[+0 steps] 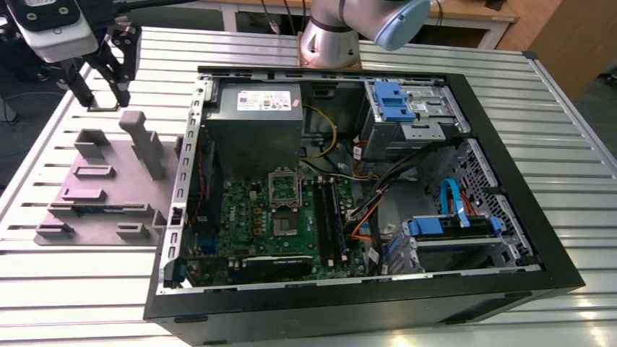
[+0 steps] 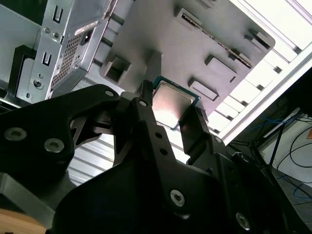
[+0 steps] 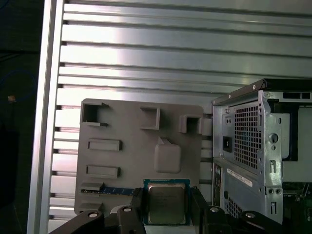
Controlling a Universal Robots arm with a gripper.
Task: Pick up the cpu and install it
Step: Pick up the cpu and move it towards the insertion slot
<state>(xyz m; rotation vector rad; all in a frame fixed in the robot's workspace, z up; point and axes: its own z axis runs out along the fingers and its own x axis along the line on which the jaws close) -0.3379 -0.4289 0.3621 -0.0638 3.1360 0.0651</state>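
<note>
Pincer is closed on the cpu, with one finger on each of two opposite edges. This leaves the silver top uncovered and keeps the chip level. In both wrist views the grip looks square and secure. The cpu is held in the air above one end of the mauve-grey tray, apart from it and beside the computer case. In the exterior view the pincer points straight down at the case's left, the arm reaching across from its base. The socket on the motherboard lies well apart from the cpu. The slatted desk carries both tray and case.
</note>
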